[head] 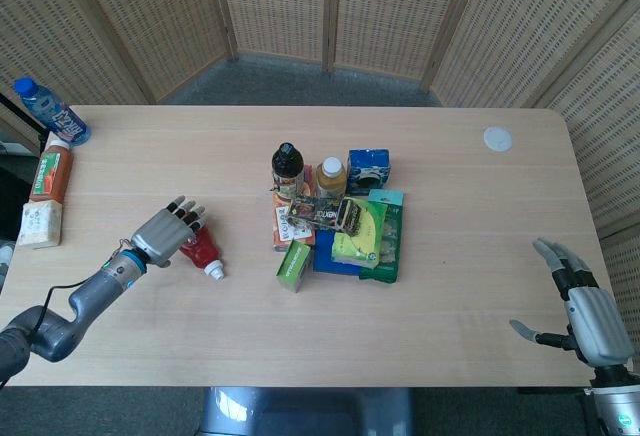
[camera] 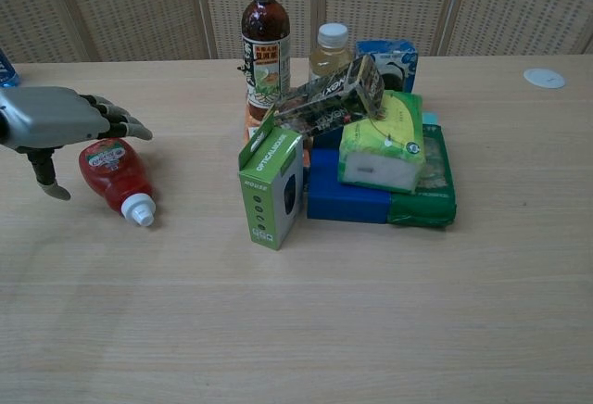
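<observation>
Green box: "MOUSE", "OPTICAL".

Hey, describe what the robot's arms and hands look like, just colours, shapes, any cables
Both hands, the left hand and the right hand, have smooth silver-grey shells over the back and dark, segmented fingers. The left arm is a rounded grey tube with a blue-ringed wrist and a thin black cable looping along it. The right wrist shows a small green light.
</observation>
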`<state>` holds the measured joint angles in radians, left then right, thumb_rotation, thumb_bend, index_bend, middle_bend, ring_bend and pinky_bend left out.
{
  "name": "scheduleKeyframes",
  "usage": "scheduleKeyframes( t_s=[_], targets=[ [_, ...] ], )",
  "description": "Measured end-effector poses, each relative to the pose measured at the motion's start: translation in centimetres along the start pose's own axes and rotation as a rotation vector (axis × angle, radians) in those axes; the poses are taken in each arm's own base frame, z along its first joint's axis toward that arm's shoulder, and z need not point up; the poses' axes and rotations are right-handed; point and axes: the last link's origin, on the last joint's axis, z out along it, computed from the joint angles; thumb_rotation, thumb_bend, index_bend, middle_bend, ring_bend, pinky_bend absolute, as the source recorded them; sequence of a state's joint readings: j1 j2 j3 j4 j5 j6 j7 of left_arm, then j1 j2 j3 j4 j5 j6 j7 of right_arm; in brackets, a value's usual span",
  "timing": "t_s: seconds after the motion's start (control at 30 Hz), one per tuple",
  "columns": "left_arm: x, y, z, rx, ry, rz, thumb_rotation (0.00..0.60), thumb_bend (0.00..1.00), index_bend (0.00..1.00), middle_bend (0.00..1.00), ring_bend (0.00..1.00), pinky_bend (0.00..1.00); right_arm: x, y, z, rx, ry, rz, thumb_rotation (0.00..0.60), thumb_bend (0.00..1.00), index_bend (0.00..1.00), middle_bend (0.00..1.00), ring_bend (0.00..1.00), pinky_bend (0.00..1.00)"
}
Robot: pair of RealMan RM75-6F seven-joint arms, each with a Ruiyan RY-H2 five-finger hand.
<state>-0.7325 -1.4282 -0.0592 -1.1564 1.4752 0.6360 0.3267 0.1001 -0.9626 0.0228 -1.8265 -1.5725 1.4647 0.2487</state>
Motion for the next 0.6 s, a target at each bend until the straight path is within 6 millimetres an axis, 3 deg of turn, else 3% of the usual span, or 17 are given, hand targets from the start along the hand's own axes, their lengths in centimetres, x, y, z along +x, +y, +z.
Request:
scheduleKeyframes(
  t_s=[0.37,0.43,0.47,0.5,0.57,0.6],
  targets=[
    [-0.5,3.1,3.4,-0.018,-0.007,-0.019,0.6,0.0,0.0,0.0,0.0,0.03,0.3,0.3,0.3,-0.008,-0.004,0.027,0.586,0.0,0.0,0.0,0.0,0.0],
    [-0.4,3.4,3.6,-0.015,0.005,-0.031,0.6,0.0,0.02,0.0,0.0,0.15,0.4,0.4,0.3,-0.007,-0.004,0.03,0.586,0.0,0.0,0.0,0.0,0.0],
    [-0.3,3.4,3.7,-0.013,0.013,-0.032,0.6,0.0,0.09,0.07,0.02,0.28,0.4,0.4,0.3,-0.007,-0.005,0.031,0.586,0.0,0.0,0.0,0.0,0.0],
    [-0.2,3.5,3.8,-0.012,0.022,-0.03,0.6,0.0,0.16,0.13,0.05,0.36,0.4,0.4,0.3,-0.006,-0.005,0.033,0.587,0.0,0.0,0.0,0.0,0.0],
    [0.0,3.7,3.9,-0.011,0.047,-0.014,0.6,0.0,0.37,0.38,0.23,0.53,0.5,0.3,0.3,-0.003,-0.006,0.036,0.587,0.0,0.0,0.0,0.0,0.0],
    [0.0,3.8,3.9,-0.01,0.056,-0.005,0.6,0.0,0.42,0.44,0.27,0.56,0.5,0.3,0.2,-0.002,-0.004,0.036,0.586,0.0,0.0,0.0,0.0,0.0]
  ],
)
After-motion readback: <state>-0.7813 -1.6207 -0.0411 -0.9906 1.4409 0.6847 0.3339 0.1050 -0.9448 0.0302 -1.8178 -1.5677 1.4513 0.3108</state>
